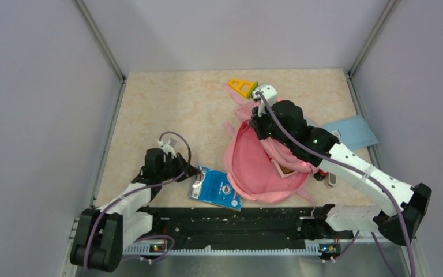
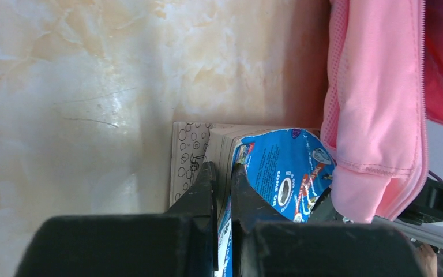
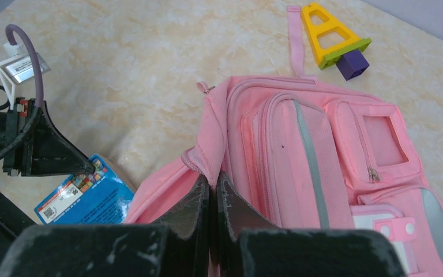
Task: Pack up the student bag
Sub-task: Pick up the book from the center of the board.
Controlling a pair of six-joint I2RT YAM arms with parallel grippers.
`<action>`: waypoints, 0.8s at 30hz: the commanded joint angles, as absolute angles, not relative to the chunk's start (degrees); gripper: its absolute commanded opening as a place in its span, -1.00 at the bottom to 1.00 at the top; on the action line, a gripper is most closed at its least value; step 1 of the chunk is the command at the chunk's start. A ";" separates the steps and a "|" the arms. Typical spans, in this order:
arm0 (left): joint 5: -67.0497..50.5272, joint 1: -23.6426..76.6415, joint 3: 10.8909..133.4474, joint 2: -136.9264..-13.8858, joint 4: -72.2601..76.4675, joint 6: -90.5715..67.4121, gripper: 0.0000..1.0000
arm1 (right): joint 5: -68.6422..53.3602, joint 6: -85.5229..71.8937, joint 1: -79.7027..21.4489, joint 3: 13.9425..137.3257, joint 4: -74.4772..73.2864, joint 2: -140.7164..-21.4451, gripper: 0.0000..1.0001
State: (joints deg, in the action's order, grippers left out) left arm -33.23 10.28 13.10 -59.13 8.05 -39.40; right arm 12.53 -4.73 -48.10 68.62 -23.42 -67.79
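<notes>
With the left jaws pinching the book (image 2: pixel 282 167) edge and the right jaws pinching the bag (image 3: pixel 300 150) rim, lift the book level, then slide it into the open mouth.

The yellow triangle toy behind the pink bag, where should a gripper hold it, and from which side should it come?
Probably from straight above. The yellow triangle toy lies flat on the table and its frame has open windows, so one finger can go into a window and the other outside, closing on the slanted bar away from the pink strap.
</notes>
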 commanded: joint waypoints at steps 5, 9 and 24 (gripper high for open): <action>-38.01 10.81 12.01 -46.95 13.13 -46.02 -1.00 | 13.96 -5.21 -47.66 71.93 -19.10 -68.03 -1.00; -34.94 10.81 15.28 -37.30 8.18 -48.08 -1.00 | 14.39 -5.03 -47.64 72.03 -19.33 -67.94 -1.00; -23.11 10.80 42.66 -28.87 -7.63 -46.16 -1.00 | 13.90 -5.28 -47.65 72.53 -19.22 -67.74 -1.00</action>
